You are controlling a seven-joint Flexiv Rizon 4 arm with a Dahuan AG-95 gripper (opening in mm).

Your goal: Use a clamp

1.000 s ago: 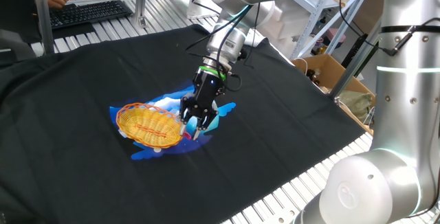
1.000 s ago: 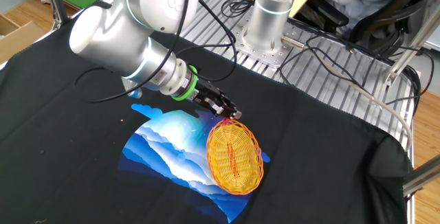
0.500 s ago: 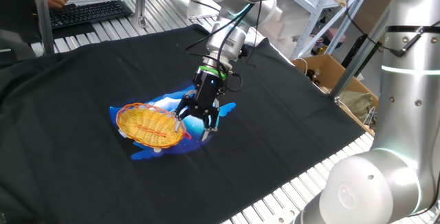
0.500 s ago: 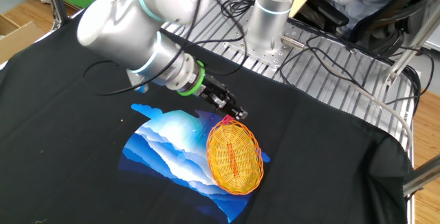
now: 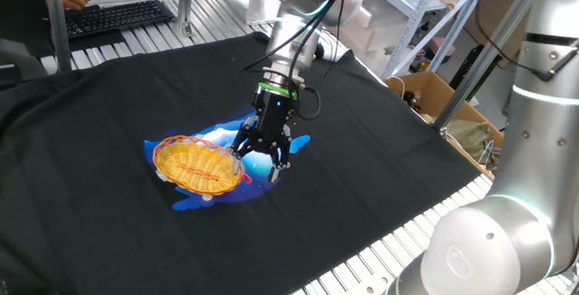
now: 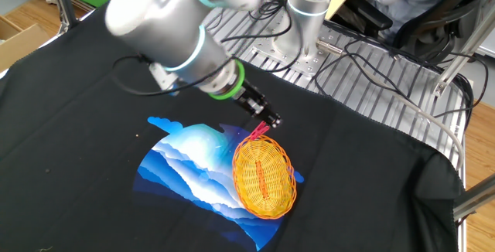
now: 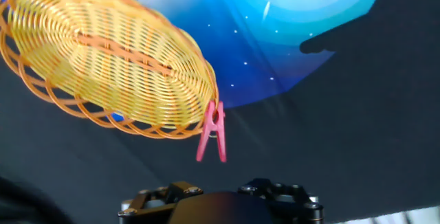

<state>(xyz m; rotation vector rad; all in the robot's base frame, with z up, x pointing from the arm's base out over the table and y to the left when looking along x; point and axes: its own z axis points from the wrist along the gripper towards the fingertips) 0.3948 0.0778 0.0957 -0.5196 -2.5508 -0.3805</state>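
The clamp [image 7: 212, 132], a small pink clip, is clipped onto the rim of the orange woven basket [image 7: 103, 59] and sticks out from it. It also shows in the other fixed view [image 6: 257, 132] at the far end of the basket [image 6: 264, 176]. My gripper [image 5: 261, 157] is open and empty, its fingers spread just right of the basket [image 5: 197, 164]. It stands a short way back from the clamp. In the hand view only the gripper's base [image 7: 220, 196] shows at the bottom edge.
The basket lies on a blue printed picture [image 6: 186, 163] on a black cloth [image 5: 109, 96] that covers the table. A keyboard [image 5: 118, 14] and a person's hand are at the back left. A cardboard box [image 5: 434, 100] stands off the right edge.
The gripper has opened and drawn back from the basket rim. The clamp stays clipped on the rim; the basket has not moved.
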